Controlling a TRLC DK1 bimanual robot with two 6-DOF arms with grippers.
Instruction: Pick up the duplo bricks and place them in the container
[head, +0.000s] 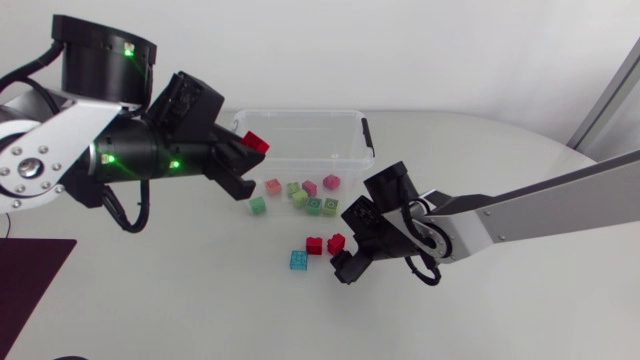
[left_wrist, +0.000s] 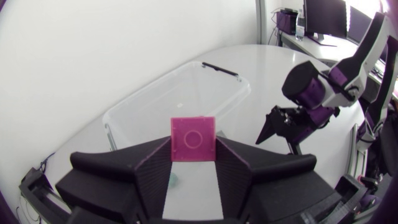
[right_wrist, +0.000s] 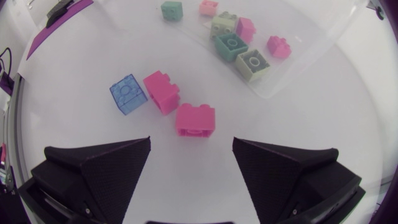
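While the left hand (head: 248, 152) pinches a red brick (head: 257, 142) between its two fingers, poised at the rim of the clear container (head: 300, 113), the right hand (right_wrist: 192, 142) hangs low over the bench (head: 150, 300) with its fingers spread wide and nothing between them. Just ahead of that gap lies a second red brick (right_wrist: 195, 119), apparently tipped on its side. A third red brick (right_wrist: 161, 91) sits a little farther on, touching or almost touching a clear blue brick (right_wrist: 129, 94). A cluster of pastel bricks (head: 312, 198) seems to rest inside the container near its front wall, though through the clear plastic this is hard to confirm.

These bricks should handle as light, rigid pieces of hard plastic. They will not crush, but their smooth faces could slip or let the brick twist out under an off-centre squeeze. The safest hold is likely across two flat, parallel side walls, low and centred, and not over the studs. The second red brick lies almost against the third, so the broad fingers could easily nudge that one when straddling it. The other two, being so close together, may need more care.
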